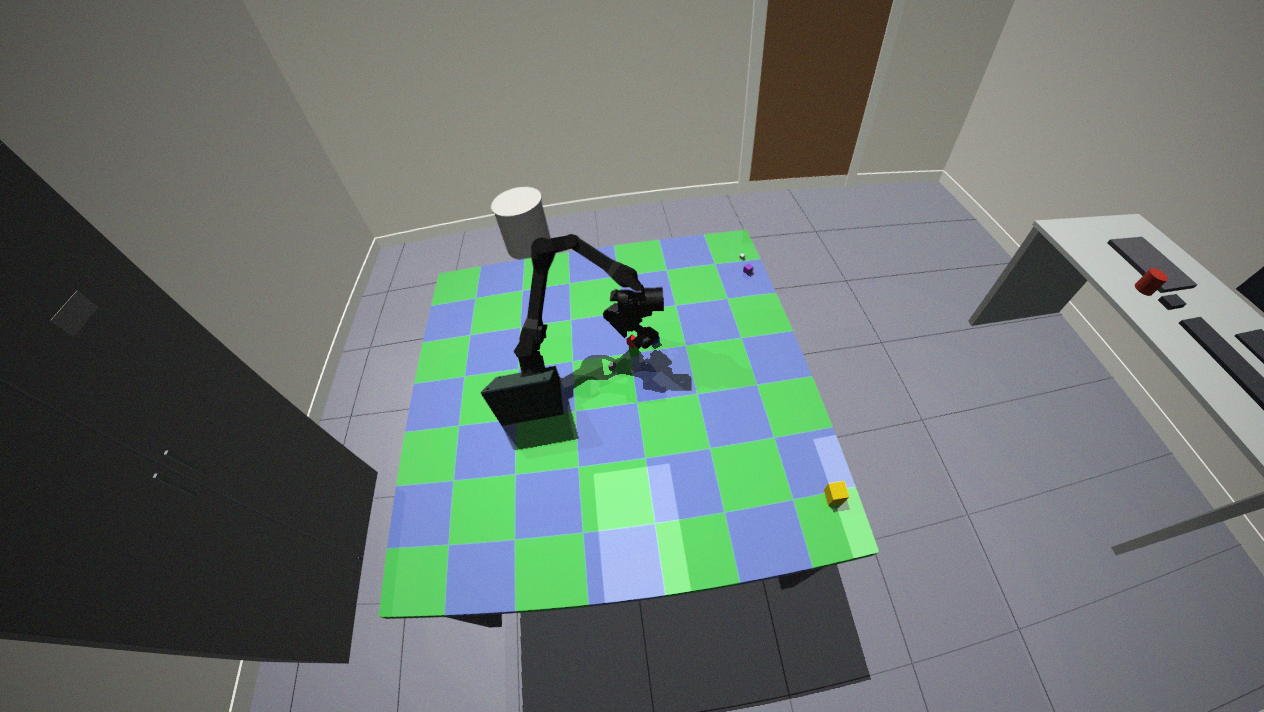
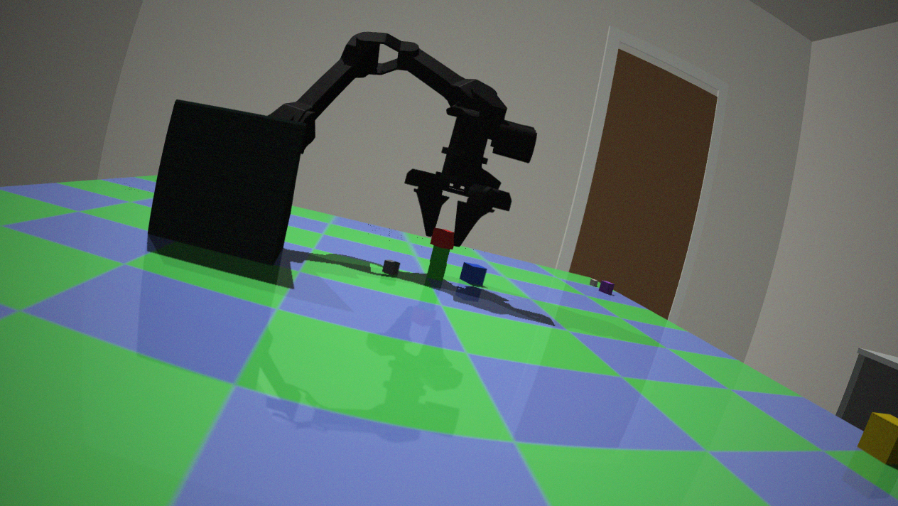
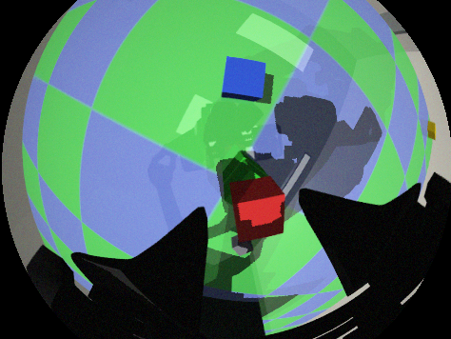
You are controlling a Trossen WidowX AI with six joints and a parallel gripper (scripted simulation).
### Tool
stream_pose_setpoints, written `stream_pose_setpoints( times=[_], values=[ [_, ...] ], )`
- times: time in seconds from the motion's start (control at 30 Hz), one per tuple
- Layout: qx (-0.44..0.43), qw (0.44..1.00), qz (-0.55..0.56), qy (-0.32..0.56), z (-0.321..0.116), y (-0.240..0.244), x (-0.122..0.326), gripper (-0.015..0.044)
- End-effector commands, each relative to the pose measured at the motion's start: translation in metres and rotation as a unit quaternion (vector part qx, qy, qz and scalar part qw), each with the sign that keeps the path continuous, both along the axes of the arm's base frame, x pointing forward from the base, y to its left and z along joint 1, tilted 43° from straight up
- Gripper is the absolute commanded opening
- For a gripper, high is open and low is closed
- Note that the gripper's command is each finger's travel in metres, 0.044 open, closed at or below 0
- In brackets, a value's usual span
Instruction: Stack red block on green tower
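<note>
Red block (image 2: 442, 238) sits on green tower (image 2: 437, 264) between the fingers (image 2: 430, 212), now apart and holding nothing; release step, next calls for a straight-up retreat.

The checkered table (image 2: 389, 377) carries green tower (image 2: 437, 265), blue cube (image 2: 472, 273), yellow cube (image 1: 835, 493).

Worktop (image 2: 376, 377): smooth, semi-glossy checker finish, arm shadow/reflection seen on it. Red block (image 2: 442, 238): smooth, slight sheen w/ bright highlight on top face in wrist view. Green tower (image 2: 437, 264): smooth, flat colour, matt. Blue cube (image 2: 472, 273): same smooth plastic-like look. Claw (image 2: 447, 235) & arm: matt black, no shine noted. Door (image 2: 641, 175): flat brown, matt.
</note>
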State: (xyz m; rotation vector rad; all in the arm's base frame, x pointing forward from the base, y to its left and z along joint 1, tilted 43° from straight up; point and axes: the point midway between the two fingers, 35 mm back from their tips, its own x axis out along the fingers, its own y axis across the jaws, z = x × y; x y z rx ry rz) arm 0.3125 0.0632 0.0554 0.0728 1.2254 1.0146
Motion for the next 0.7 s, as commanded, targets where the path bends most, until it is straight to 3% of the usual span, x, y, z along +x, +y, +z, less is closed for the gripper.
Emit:
stream_pose_setpoints(
  times=[0.0, 0.07, 0.67],
  values=[
    [0.0, 1.0, 0.0, 0.0, -0.0002, 0.0001, -0.0002, 0.0394],
    [0.0, 1.0, 0.0, 0.0, -0.0002, 0.0001, -0.0002, 0.044],
    [0.0, 1.0, 0.0, 0.0, -0.0002, 0.0001, -0.0002, 0.044]
  ],
)
